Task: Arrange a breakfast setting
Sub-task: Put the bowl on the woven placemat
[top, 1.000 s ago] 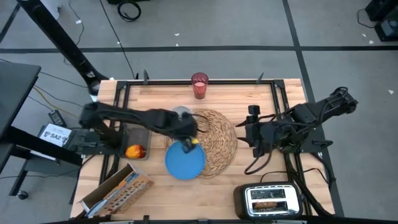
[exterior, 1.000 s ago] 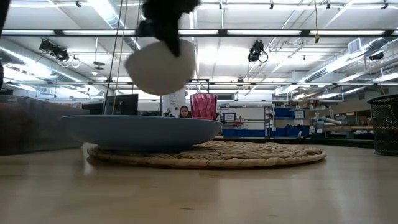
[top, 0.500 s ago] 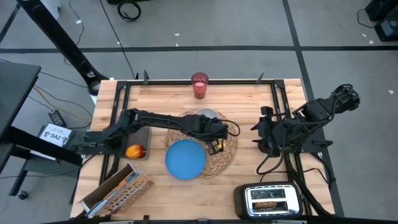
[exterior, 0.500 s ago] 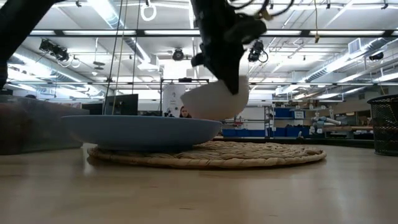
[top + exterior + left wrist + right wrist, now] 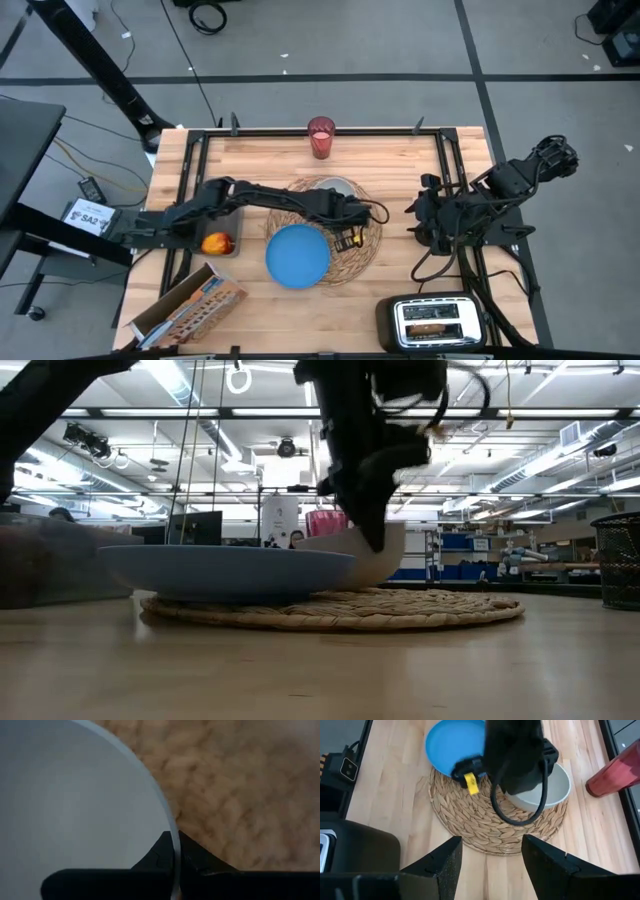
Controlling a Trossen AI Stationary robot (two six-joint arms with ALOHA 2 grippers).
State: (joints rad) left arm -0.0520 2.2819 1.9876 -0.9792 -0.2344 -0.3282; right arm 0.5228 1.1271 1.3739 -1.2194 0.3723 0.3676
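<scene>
A small white bowl hangs tilted over the far part of the round woven placemat, with my left gripper shut on its rim. In the low view the bowl has its lower side down at the placemat; whether they touch, I cannot tell. The blue plate rests on the mat's near left part and overhangs the wood. My right gripper waits open and empty to the right of the mat. My left gripper pinches the bowl's rim, one finger inside the bowl and one outside. The fingers come steeply from above, slanting from the table's left. The bowl hangs tilted below them, its lower side at the mat.
A translucent red cup stands at the far edge. A red apple lies in a small tray at the left. The tan cardboard box lies at the near left. A toaster with toast stands at the near right.
My left gripper has carried the bowl from high above the plate's far left toward the table's right edge and down to the mat, rolling as it went. The bowl is now low and tilted. My right gripper has drawn back slightly toward the right edge and turned.
</scene>
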